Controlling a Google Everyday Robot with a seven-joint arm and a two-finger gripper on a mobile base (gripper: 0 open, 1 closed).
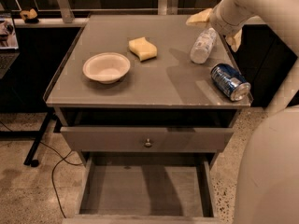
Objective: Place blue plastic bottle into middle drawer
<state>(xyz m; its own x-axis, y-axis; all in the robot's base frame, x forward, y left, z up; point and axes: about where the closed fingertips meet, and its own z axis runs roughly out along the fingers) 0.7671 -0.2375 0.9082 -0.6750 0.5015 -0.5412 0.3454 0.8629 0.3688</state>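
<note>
Blue plastic bottle point(202, 45) lies on its side at the table's point(154, 85) back right, near the blue can point(229, 81). My gripper point(216, 28) is at its far end w/ fingers spread, so I'd call this the grasp step. Next: pinch the body, lift, carry to the open middle drawer point(140, 190).

Dim room, a grey cabinet on speckled floor.
I face a grey cabinet point(154, 85) with a thin raised rim round its flat top; my gripper point(216, 28) hangs over its far right corner. Behind it a pale ledge point(51, 22) runs under dark glass panes split by metal posts point(63, 3). The floor point(23, 195) is speckled stone, with a black cable point(53, 176) trailing at left near a black stand leg point(39, 139). The light is warm and low.
</note>
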